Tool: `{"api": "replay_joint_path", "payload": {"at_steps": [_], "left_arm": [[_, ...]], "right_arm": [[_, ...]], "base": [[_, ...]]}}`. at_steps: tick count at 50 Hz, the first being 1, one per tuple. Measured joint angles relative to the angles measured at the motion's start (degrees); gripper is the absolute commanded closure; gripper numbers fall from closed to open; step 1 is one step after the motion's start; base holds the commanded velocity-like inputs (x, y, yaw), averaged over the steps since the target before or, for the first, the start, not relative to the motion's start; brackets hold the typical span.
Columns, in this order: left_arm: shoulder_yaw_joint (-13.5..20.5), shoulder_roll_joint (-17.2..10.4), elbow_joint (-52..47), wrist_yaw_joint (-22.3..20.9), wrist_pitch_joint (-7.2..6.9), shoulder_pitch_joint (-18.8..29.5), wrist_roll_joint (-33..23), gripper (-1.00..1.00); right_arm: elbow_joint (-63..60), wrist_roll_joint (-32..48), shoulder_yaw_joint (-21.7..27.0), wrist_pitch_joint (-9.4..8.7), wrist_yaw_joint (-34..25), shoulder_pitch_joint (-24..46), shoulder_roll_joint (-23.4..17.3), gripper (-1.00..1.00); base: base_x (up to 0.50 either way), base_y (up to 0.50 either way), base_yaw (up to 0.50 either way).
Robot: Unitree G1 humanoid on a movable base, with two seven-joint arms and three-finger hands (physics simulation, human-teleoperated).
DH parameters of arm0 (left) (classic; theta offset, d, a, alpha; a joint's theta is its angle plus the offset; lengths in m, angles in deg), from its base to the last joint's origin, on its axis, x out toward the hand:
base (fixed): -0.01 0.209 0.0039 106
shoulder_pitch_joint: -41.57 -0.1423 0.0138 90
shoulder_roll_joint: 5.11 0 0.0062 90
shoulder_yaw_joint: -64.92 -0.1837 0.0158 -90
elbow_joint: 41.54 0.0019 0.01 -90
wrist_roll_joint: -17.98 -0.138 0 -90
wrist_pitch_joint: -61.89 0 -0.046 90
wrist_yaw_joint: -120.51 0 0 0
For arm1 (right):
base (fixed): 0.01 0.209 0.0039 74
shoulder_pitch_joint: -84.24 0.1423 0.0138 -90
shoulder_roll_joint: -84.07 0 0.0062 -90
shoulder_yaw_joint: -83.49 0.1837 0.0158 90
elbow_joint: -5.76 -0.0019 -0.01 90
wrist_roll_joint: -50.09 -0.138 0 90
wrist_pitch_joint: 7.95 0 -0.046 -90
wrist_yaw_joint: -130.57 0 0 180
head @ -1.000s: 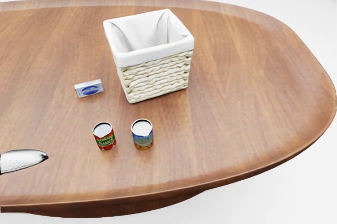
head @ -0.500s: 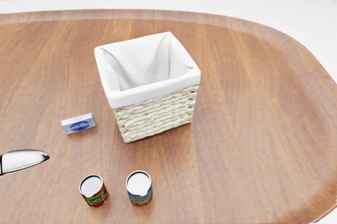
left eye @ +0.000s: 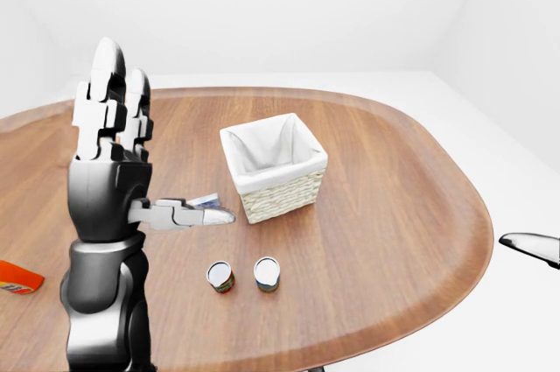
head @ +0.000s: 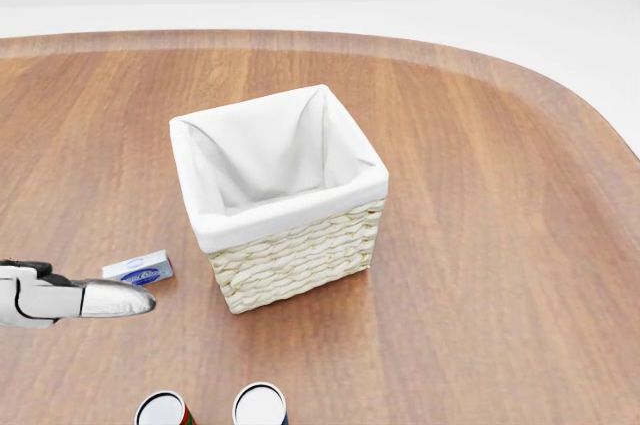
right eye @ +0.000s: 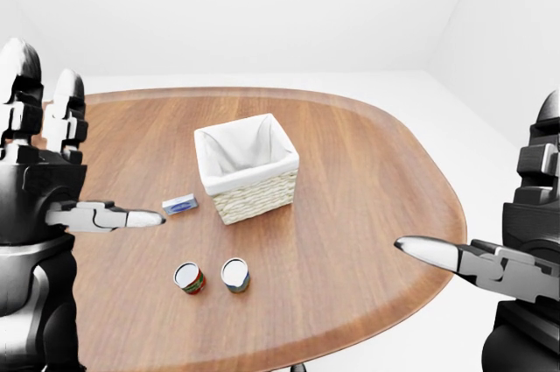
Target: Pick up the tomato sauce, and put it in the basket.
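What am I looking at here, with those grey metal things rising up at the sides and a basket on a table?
All three pictures come from cameras on a humanoid robot's head, looking over its own arms, in a computer simulation. The grey shapes are its left robot hand and right robot hand, both raised with open fingers, holding nothing. On the wooden table stand a cloth-lined wicker basket, a red tomato sauce can, a second can beside it, and a small blue box. An orange item lies at the left-eye view's left edge.
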State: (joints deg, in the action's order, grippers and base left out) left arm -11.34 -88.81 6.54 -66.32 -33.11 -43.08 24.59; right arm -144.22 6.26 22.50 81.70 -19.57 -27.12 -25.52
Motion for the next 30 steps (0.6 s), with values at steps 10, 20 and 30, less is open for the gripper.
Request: {"api": "replay_joint_path", "payload": {"at_steps": [10,20,30], "left_arm": [[-4.72,-4.43,10.26,-19.46,0.0,8.9,-19.89,-1.0],[-4.98,-6.19,16.2,-31.6,0.0,13.25,-32.04,-1.0],[-4.68,-7.2,18.24,-33.17,0.0,14.42,-38.05,-1.0]], "right_arm": [[-0.01,0.99,0.31,-2.26,-0.99,1.33,2.26,-1.0],[-0.01,1.55,0.43,-2.99,-1.4,1.67,3.06,-1.0],[-0.01,1.7,0.58,-3.11,-1.63,1.61,3.43,-1.0]], "base": [[0.0,0.0,0.0],[0.0,0.0,0.0],[0.0,0.0,0.0]]}}
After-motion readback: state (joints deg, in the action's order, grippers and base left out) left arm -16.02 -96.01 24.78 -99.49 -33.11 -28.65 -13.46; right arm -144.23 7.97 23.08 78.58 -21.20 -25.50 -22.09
